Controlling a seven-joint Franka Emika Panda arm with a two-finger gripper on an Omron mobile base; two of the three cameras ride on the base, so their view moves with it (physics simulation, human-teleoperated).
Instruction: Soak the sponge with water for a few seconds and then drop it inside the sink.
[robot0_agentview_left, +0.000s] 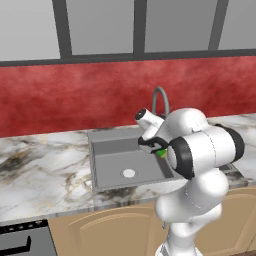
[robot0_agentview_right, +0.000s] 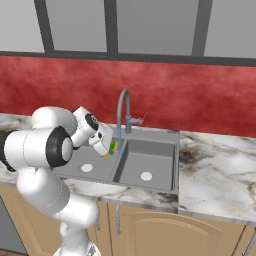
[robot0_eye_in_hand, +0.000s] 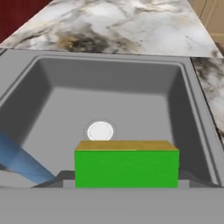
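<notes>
at the centre of the right base view the gripper (robot0_agentview_right: 111, 148) is clamped on the sponge (robot0_agentview_right: 113, 146), holding it just beside the thin blue water (robot0_agentview_right: 120, 142) stream that falls from the arched grey faucet (robot0_agentview_right: 123, 107) into the sink (robot0_agentview_right: 150, 162). in the left base view the sponge (robot0_agentview_left: 161, 152) is a small green speck right of centre, over the middle of the double sink and partly hidden by the white arm. in the hand view the sponge (robot0_eye_in_hand: 126, 167) sits low in the middle, green face with a yellow-tan edge on top, above a grey basin with its white drain (robot0_eye_in_hand: 100, 131) just above the sponge, while the water (robot0_eye_in_hand: 19, 160) slants across the lower left.
</notes>
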